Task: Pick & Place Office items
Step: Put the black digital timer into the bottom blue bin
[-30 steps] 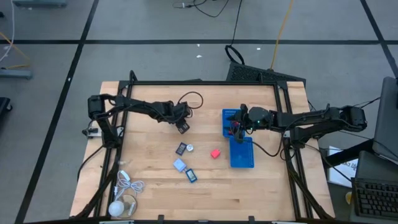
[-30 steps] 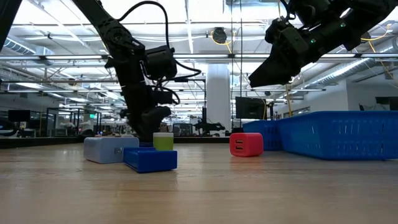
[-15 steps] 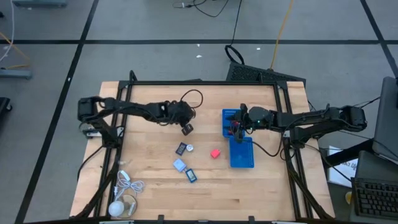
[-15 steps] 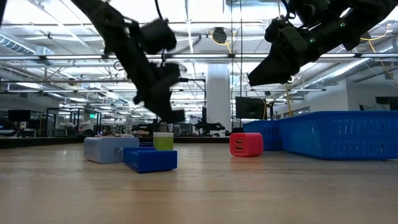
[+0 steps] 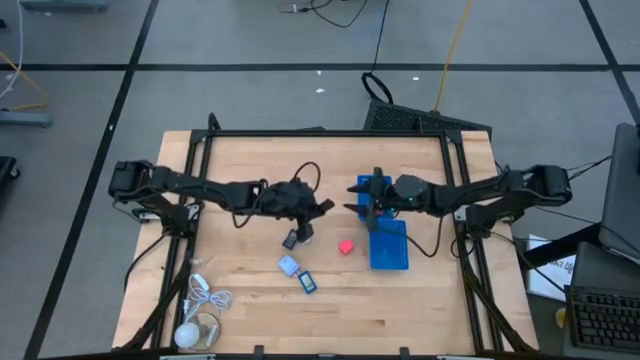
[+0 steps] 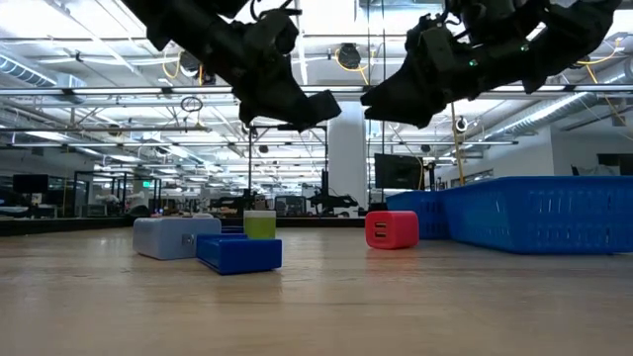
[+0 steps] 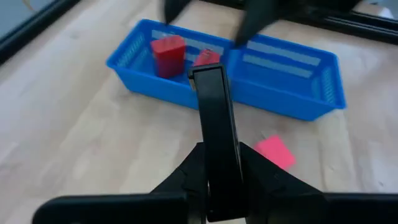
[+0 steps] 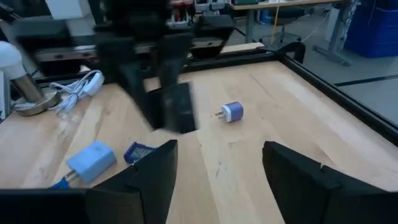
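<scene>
L gripper [image 5: 318,207] sits over table centre, raised off the wood, fingers pinched tight on a black block [image 7: 214,124]; the block stands upright between them in the L wrist view. In the low view the L gripper [image 6: 297,104] hangs well above the table [image 5: 240,170], nose to nose with the R gripper [image 6: 386,99], a small gap between them.

R gripper [image 5: 362,203] is at approx 3 o'clock of the L one, at the 9 o'clock edge of the blue trays [image 5: 388,245]; fingers [image 8: 146,180] spread apart, nothing between them. R wrist view looks straight at the L arm's black block [image 8: 177,106].

Trays lie at approx 3 o'clock of table centre, two end to end. The far tray holds two red pieces [image 7: 168,55], seen in the L wrist view.

Loose items on the wood: red block [image 5: 346,246] just at 9 o'clock of the near tray; dark piece [image 5: 291,239] beside a small round green-white piece [image 8: 232,112], under the L gripper at approx 6 o'clock; pale grey-blue block [image 5: 288,265] and blue block [image 5: 308,283] farther toward 6–7 o'clock, close together, not clearly touching.

Coiled white cable [image 5: 205,300] w/ round white object [image 5: 190,335] at the 7 o'clock corner, well apart from the rest.
</scene>
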You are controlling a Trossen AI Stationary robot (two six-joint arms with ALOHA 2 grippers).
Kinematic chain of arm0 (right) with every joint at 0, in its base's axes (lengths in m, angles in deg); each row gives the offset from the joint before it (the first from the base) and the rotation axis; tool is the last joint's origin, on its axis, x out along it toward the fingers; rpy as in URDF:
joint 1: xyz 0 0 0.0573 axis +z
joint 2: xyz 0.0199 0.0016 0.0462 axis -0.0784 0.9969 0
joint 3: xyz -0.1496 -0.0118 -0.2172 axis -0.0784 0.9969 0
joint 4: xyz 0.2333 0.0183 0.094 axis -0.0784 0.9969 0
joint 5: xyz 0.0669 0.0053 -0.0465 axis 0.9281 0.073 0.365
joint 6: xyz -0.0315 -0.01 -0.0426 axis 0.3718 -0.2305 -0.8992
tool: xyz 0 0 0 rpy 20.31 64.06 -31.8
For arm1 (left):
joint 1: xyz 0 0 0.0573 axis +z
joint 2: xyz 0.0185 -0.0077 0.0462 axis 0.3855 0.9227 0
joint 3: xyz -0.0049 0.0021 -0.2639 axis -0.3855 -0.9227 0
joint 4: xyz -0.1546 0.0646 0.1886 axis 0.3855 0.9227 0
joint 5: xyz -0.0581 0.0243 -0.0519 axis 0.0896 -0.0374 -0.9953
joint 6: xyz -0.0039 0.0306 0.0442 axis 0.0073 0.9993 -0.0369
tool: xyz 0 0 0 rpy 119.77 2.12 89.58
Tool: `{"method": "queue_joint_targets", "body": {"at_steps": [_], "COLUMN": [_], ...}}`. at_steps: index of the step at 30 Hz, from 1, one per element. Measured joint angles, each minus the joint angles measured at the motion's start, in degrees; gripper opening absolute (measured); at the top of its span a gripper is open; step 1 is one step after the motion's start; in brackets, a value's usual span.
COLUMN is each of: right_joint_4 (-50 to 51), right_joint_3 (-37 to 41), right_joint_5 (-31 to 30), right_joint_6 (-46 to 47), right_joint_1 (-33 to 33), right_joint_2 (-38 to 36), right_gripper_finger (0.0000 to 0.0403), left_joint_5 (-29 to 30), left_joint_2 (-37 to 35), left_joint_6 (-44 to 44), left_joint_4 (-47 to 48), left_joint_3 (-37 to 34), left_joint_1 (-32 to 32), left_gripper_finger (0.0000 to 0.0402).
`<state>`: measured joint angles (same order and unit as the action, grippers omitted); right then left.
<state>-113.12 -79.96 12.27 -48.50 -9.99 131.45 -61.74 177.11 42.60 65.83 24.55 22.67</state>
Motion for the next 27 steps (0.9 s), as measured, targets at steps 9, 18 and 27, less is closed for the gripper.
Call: {"method": "queue_joint_targets", "body": {"at_steps": [9, 18, 27], "right_joint_4": [-5.3, -5.8, -6.7], "right_joint_3": [-1.7, -5.6, -7.2], "right_joint_5": [7.8, 7.5, 9.0], "right_joint_6": [0.1, 0.1, -0.8], "right_joint_1": [0.0, 0.8, 1.5], "right_joint_2": [4.3, 9.8, 10.2], "right_gripper_finger": [0.0255, 0.0252, 0.0247], "left_joint_5": [0.1, 0.0, -0.1], "left_joint_2": [-0.1, -0.1, -0.1], "left_joint_6": [0.3, 0.1, 0.0], "left_joint_4": [-1.7, -2.7, -2.7], "left_joint_3": [0.0, 0.1, 0.1], "left_joint_1": [-1.1, -1.2, -1.3], "left_gripper_finger": [0.0052, 0.0052, 0.0052]}}
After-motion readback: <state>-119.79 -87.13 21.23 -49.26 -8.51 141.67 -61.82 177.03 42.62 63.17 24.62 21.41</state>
